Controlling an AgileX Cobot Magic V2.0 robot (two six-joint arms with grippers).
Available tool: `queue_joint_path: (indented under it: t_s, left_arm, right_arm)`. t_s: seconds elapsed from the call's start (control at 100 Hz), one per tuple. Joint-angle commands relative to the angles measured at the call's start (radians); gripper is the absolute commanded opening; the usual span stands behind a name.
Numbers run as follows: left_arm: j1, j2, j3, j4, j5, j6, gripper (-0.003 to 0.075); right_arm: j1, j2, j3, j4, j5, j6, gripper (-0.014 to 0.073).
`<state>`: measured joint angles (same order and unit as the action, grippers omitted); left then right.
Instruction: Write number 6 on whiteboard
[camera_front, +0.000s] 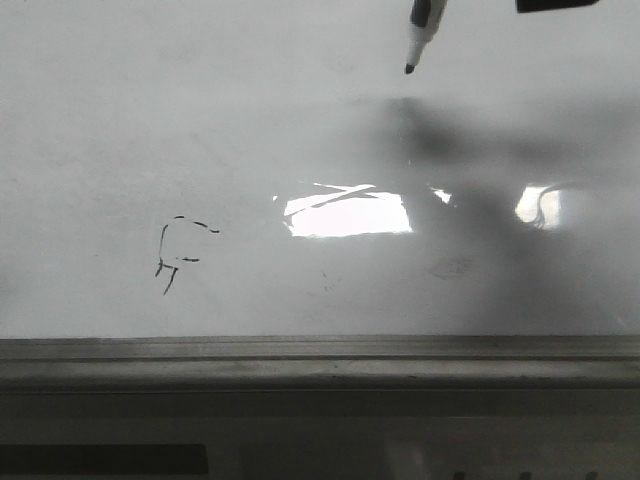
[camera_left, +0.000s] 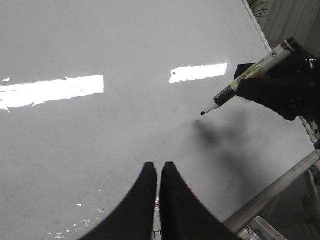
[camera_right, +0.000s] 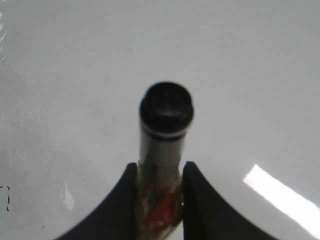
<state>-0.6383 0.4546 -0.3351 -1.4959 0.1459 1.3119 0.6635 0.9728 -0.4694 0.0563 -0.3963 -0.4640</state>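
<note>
The whiteboard (camera_front: 200, 120) fills the front view, glossy white. No drawn "6" shows on it. My right gripper (camera_right: 159, 172) is shut on a black-tipped marker (camera_right: 165, 125). In the front view the marker (camera_front: 420, 35) hangs from the top edge, tip down, over the upper right of the board. In the left wrist view the marker (camera_left: 222, 95) points at the board from the right gripper (camera_left: 239, 79), its tip close to the surface with a shadow just beside it. My left gripper (camera_left: 157, 167) is shut and empty, above the board (camera_left: 100, 150).
A faint broken black scribble (camera_front: 178, 252) lies on the board's lower left. A bright light glare (camera_front: 350, 213) sits mid-board. The grey metal tray edge (camera_front: 320, 350) runs along the near side and also shows in the left wrist view (camera_left: 270, 195).
</note>
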Motion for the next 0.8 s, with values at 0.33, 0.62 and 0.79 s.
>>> queue_joint_path:
  t_s: [0.33,0.62,0.79]
  left_arm:
    - [-0.001,0.003,-0.027,-0.017,0.004,-0.005,-0.002]
    - [-0.001,0.003,-0.027,-0.017,0.004,-0.005,-0.002]
    - [-0.001,0.003,-0.027,-0.017,0.004,-0.005,-0.002]
  right_arm:
    - [-0.017,0.039,-0.027,0.064,-0.075,-0.008,-0.0043]
    - [0.02,0.039,-0.027,0.064,0.067,-0.001,-0.0043]
    - [0.099,0.039,-0.027,0.109,0.162,0.003,-0.0043]
